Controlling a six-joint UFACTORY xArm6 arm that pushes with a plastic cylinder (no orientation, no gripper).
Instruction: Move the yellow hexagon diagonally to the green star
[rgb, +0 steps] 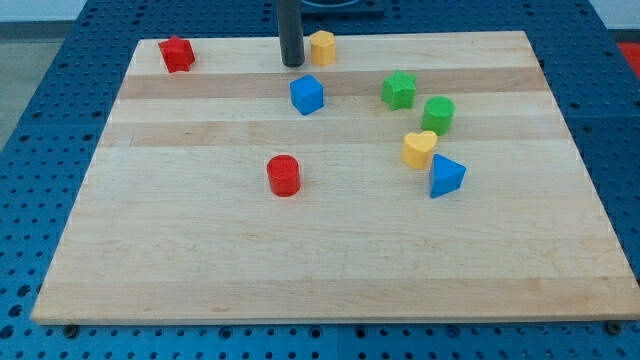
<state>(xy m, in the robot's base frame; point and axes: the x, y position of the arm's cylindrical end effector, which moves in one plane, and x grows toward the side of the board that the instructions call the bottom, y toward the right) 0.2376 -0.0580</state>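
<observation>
A pale wooden board (330, 270) lies on a blue perforated table. The yellow hexagon (322, 46) sits just right of my tip (291, 64), near the view's top; the rod has no jaws. The green star (399, 89) lies lower right of the tip, the blue cube (307, 94) just below it, the red star (177, 54) far left.

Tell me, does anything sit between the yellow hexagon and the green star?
No. In the camera view only bare board separates the yellow hexagon from the green star.
</observation>
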